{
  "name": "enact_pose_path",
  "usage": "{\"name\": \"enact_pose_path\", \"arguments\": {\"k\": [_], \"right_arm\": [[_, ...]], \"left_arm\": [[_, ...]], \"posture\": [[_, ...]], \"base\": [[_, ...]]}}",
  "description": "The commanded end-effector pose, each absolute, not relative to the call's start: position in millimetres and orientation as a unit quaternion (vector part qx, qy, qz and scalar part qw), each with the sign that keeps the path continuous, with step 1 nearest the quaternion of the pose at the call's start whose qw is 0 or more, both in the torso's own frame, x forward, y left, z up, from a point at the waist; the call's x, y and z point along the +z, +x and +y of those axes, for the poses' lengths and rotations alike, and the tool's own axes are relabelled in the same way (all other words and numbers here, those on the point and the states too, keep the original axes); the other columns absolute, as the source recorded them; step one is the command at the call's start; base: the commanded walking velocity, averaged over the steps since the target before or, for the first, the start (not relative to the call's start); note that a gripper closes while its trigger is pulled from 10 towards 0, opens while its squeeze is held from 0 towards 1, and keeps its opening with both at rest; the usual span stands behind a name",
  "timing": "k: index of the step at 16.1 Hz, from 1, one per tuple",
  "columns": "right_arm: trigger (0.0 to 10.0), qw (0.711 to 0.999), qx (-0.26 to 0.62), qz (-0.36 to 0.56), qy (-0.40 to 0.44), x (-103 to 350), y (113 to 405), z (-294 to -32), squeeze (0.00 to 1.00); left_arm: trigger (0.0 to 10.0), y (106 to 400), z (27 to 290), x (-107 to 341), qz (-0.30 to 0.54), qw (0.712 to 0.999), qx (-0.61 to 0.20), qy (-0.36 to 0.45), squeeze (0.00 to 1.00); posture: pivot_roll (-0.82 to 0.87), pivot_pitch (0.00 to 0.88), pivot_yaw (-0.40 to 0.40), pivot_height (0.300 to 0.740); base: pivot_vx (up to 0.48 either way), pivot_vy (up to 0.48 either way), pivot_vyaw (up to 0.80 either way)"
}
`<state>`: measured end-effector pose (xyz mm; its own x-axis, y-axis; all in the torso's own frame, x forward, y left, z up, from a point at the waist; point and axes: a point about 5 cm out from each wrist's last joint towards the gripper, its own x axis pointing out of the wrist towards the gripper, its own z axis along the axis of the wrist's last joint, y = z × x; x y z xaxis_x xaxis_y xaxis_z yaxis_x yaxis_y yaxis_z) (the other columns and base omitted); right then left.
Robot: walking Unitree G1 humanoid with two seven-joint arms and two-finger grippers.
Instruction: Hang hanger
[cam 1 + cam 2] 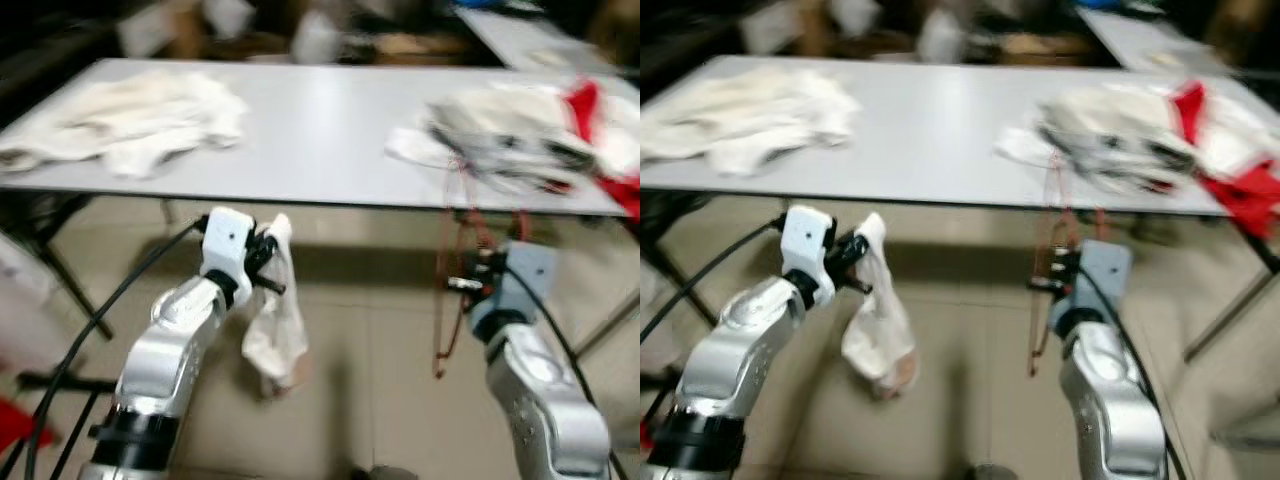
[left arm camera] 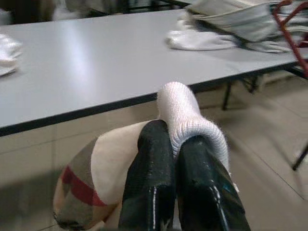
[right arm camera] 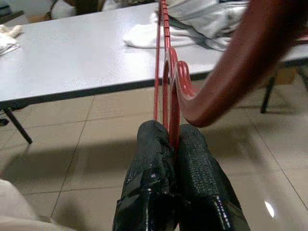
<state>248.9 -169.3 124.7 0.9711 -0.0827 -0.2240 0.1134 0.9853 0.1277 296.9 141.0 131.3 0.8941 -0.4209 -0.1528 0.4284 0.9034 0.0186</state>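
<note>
Right gripper (image 3: 172, 139) clamped on the red hanger (image 3: 166, 72), left gripper (image 2: 175, 144) clamped on a white sock (image 2: 185, 113), both held near the table (image 1: 330, 130); hanging appears not yet done.

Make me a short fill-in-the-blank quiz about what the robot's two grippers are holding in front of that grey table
1. The left gripper is shut on a white ribbed ____ with a beige, red-striped foot.
2. The right gripper is shut on a thin plastic hanger coloured ____.
3. Both grippers are held lower than the edge of the long grey ____.
4. The heap of pale clothes with red pieces lies on the table's ____ side, as the robot sees it.

Missing words: sock; red; table; right
</note>
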Motion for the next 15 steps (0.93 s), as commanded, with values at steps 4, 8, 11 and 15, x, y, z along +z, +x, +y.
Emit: {"name": "enact_pose_path", "arguments": {"k": [4,8,11,15], "right_arm": [[10.0,0.991,-0.050,0.095,0.077,132.2,248.2,-172.3,0.00],[10.0,0.992,-0.031,0.092,0.077,133.5,248.7,-171.1,0.00],[10.0,0.993,-0.013,0.101,0.064,132.8,249.0,-171.8,0.00],[10.0,0.995,0.031,0.082,0.036,142.2,256.5,-169.0,0.00]], "left_arm": [[10.0,297.4,137.0,138.8,0.054,0.971,-0.229,0.031,0.00],[10.0,297.9,135.7,137.6,0.057,0.971,-0.230,0.034,0.00],[10.0,296.2,137.0,133.2,0.067,0.976,-0.208,0.017,0.00],[10.0,304.2,137.2,142.3,0.037,0.976,-0.212,0.033,0.00]], "posture": [[-0.14,0.000,0.045,0.740],[-0.15,0.000,0.047,0.740],[-0.15,0.000,0.040,0.740],[-0.15,0.000,0.059,0.740]], "base": [[0.000,-0.074,-0.30],[0.000,-0.320,0.00],[0.000,-0.094,0.00],[0.000,0.000,0.00]]}}
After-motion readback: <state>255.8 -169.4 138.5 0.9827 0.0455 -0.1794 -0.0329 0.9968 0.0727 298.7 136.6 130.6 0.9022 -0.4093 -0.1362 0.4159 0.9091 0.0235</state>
